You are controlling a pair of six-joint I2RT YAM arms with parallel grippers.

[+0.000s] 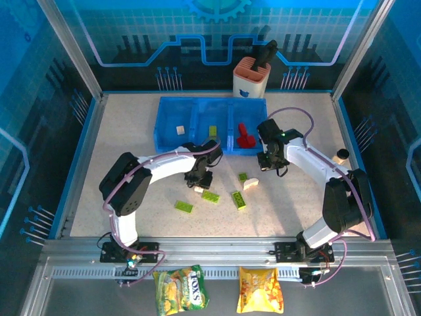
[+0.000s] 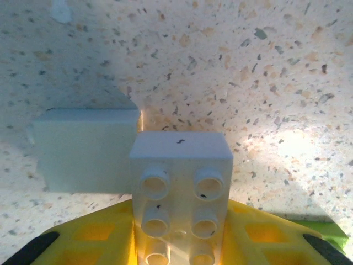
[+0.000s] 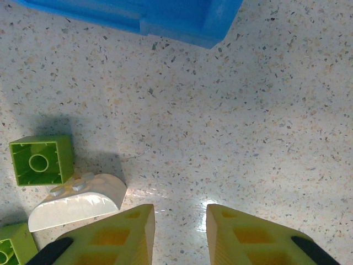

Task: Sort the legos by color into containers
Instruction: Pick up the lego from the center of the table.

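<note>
Surface: a pale speckled table (image 1: pixel 125 138) enclosed by blue panelled walls (image 1: pixel 131 33).

The left arm (image 1: pixel 158 164) reaches forward and bends inward with its wrist turned down. The left gripper (image 1: pixel 199 184) is clenched on a cream brick (image 2: pixel 181 165), whose studs face the wrist camera. A second cream block (image 2: pixel 83 149) sits just beyond and left of the tip. Loose green legos (image 1: pixel 211 196) lie just right of that pincer.

The containers (image 1: pixel 210 100) stand beyond both pincers. From left to right they hold a cream piece, a green piece and red pieces.

The right arm (image 1: pixel 309 158) arches inward. The right gripper (image 1: pixel 271 168) hovers with its jaws slightly apart and empty. A green cube (image 3: pixel 41 160) and a rounded cream brick (image 3: pixel 77 201) lie to its left.
</note>
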